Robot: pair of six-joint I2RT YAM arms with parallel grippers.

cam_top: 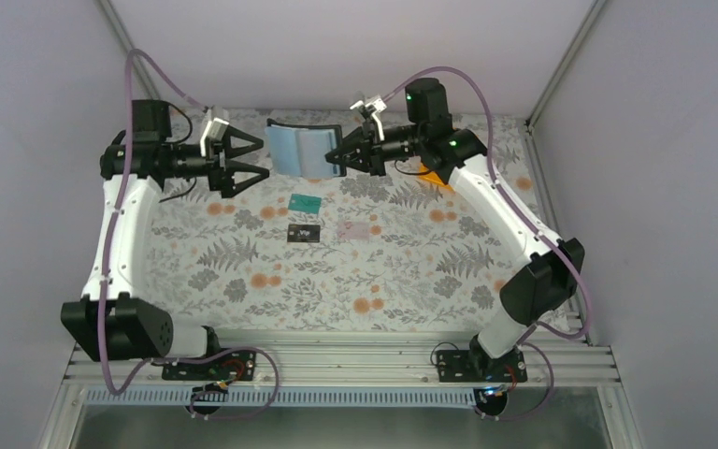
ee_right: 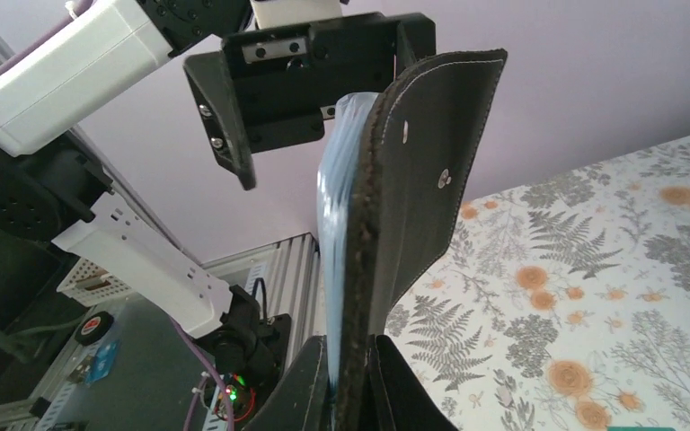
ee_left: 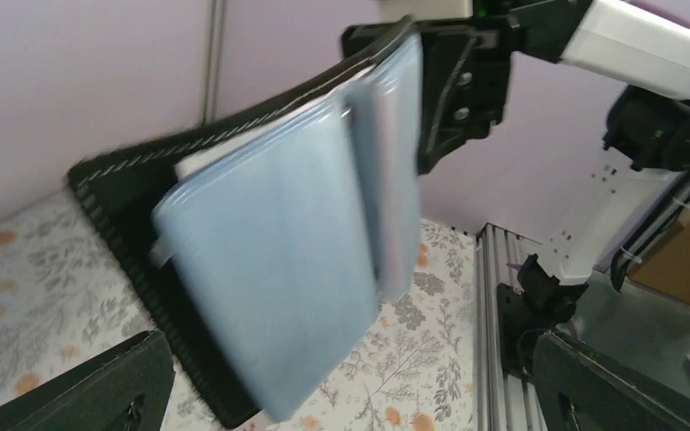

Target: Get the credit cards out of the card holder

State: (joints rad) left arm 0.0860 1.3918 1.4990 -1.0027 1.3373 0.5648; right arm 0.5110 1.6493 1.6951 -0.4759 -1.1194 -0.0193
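Note:
The card holder [cam_top: 301,148] hangs in the air at the back, black cover outward, bluish clear sleeves [ee_left: 278,260] fanned toward the left arm. My right gripper [cam_top: 337,157] is shut on its right edge; in the right wrist view the fingers [ee_right: 314,386] pinch cover and sleeves [ee_right: 413,197]. My left gripper [cam_top: 264,159] stands open just left of the holder, apart from it, nothing between its fingers [ee_left: 99,386]. Three credit cards lie on the cloth below: teal-green [cam_top: 306,202], black with white marks [cam_top: 305,233], pale pink [cam_top: 357,228].
A flower-and-fern cloth [cam_top: 411,271] covers the table. Something orange [cam_top: 439,178] shows partly behind the right arm at the back right. White walls close in the back and sides. The aluminium rail [cam_top: 337,360] with both arm bases runs along the near edge.

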